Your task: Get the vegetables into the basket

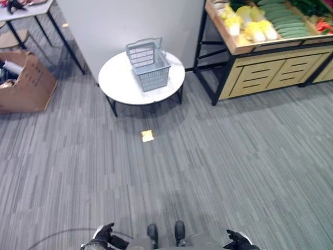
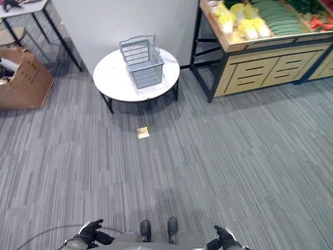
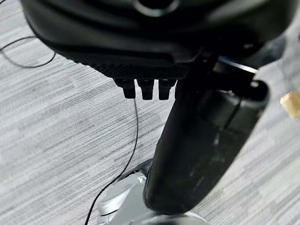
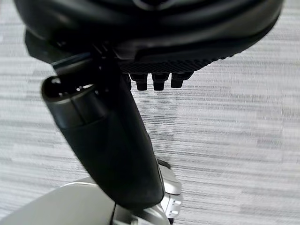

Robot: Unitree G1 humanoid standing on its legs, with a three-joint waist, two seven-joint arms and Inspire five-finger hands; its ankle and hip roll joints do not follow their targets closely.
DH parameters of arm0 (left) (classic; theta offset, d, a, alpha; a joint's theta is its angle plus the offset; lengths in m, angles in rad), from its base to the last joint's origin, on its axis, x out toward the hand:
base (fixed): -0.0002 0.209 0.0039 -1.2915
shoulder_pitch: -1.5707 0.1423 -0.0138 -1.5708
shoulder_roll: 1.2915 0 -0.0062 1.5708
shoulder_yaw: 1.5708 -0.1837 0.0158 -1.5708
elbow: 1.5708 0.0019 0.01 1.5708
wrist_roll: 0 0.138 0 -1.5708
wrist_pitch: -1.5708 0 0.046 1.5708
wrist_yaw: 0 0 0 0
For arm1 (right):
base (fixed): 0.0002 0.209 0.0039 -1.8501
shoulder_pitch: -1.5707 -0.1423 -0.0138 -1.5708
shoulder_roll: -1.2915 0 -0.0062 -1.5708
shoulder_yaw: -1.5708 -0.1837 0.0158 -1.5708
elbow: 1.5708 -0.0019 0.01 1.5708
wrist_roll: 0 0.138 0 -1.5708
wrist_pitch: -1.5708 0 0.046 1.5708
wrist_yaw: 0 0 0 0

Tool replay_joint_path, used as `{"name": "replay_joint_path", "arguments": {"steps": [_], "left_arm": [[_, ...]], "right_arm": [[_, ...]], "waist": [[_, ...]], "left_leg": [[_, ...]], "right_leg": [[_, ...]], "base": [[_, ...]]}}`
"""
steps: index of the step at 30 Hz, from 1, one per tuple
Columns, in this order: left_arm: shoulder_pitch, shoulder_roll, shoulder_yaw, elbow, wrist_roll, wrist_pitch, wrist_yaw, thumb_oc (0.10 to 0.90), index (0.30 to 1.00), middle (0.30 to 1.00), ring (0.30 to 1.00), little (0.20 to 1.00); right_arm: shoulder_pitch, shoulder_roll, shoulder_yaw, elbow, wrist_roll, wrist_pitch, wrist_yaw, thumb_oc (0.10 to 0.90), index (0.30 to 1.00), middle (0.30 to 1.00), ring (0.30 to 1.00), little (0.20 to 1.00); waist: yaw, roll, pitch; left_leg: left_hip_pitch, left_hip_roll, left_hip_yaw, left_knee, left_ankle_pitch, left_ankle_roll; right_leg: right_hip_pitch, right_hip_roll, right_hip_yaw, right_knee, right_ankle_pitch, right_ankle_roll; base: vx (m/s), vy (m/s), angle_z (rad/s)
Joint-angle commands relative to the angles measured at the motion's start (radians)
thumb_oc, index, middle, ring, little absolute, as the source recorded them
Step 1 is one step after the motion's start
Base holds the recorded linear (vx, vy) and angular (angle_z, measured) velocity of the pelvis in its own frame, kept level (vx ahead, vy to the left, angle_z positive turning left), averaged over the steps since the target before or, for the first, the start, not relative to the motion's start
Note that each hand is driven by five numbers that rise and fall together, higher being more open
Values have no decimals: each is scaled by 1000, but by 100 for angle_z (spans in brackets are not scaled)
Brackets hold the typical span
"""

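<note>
A grey-blue plastic basket (image 1: 148, 65) with its handle folded back stands on a round white table (image 1: 117, 83) ahead of me. The vegetables lie on a wooden stand (image 1: 270, 73) at the upper right: pale yellow cabbages (image 1: 255, 28), green cucumbers (image 1: 286, 21) and red peppers (image 1: 323, 25). My left hand (image 1: 101, 235) and right hand (image 1: 237, 239) hang low at the near edge, far from the table and the stand. Both are open and hold nothing, with grey carpet past the left hand's fingers (image 3: 146, 89) and the right hand's fingers (image 4: 159, 80).
A cardboard box (image 1: 23, 80) sits on the floor at the left, below a white table with black legs (image 1: 31, 10). A grey partition (image 1: 130, 21) rises behind the round table. A small yellow tag (image 1: 148, 136) lies on the carpet before it.
</note>
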Motion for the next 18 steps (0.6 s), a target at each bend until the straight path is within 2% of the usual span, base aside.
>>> {"name": "replay_joint_path", "arguments": {"steps": [1, 3, 4, 6, 9, 11, 15, 18], "left_arm": [[-15, 5, -22, -34, -31, -19, 17, 900, 1000, 1000, 1000, 1000], [-17, 4, -28, -42, -38, -24, 25, 900, 1000, 1000, 1000, 1000], [-19, -2, -45, -57, -41, -33, 31, 900, 1000, 1000, 1000, 1000], [-17, -1, -49, -60, -41, -35, 28, 900, 1000, 1000, 1000, 1000], [-17, 3, -46, -53, -33, -31, 28, 900, 1000, 1000, 1000, 1000], [-22, 7, -46, -45, -27, -27, 26, 900, 1000, 1000, 1000, 1000], [-26, 14, -54, -46, -16, -28, 18, 900, 1000, 1000, 1000, 1000], [-26, 20, -48, -46, -16, -28, 16, 900, 1000, 1000, 1000, 1000]], "right_arm": [[1, -64, -4, 0, 14, -10, -24, 900, 1000, 1000, 1000, 1000], [1, -71, -8, 6, 13, -9, -30, 900, 1000, 1000, 1000, 1000], [-2, -82, -7, 5, 9, -8, -35, 900, 1000, 1000, 1000, 1000], [-1, -82, -6, 5, 5, -9, -35, 900, 1000, 1000, 1000, 1000], [11, -74, -8, 22, -16, -4, -30, 900, 1000, 1000, 1000, 1000], [14, -67, -18, 25, -10, -4, -27, 900, 1000, 1000, 1000, 1000], [17, -46, -3, 20, -14, -1, -15, 900, 1000, 1000, 1000, 1000], [6, -35, 3, 16, -13, 1, -9, 900, 1000, 1000, 1000, 1000]], "waist": [[4, 2, 27], [4, 14, 22], [12, 30, 22], [18, 27, 23], [25, 15, 7], [23, -1, 4], [25, -36, -14], [29, -52, -22]], "left_leg": [[-23, 34, -69, -61, 30, -6], [-48, 43, -67, -113, 62, 2], [-116, 59, -58, -176, 139, -5], [-127, 59, -59, -183, 151, -7], [-122, 48, -49, -175, 127, 9], [-137, 34, -26, -132, 104, 21], [-153, 6, 15, -85, 48, 45], [-165, -9, 31, -67, 21, 61]], "right_leg": [[-15, -66, 75, 105, -29, 147], [-15, -66, 80, 109, -38, 151], [3, -63, 96, 112, -63, 156], [18, -64, 110, 110, -71, 159], [58, -83, 142, 104, -94, 172], [61, -110, 153, 110, -86, 191], [51, -156, 189, 91, 0, 223], [45, -181, 204, 83, 65, 241]], "base": [[87, 38, 25], [214, 148, 29], [266, 198, 22], [245, 158, 1], [260, 191, -44], [186, 205, -49], [152, 166, -29], [122, 155, -2]]}}
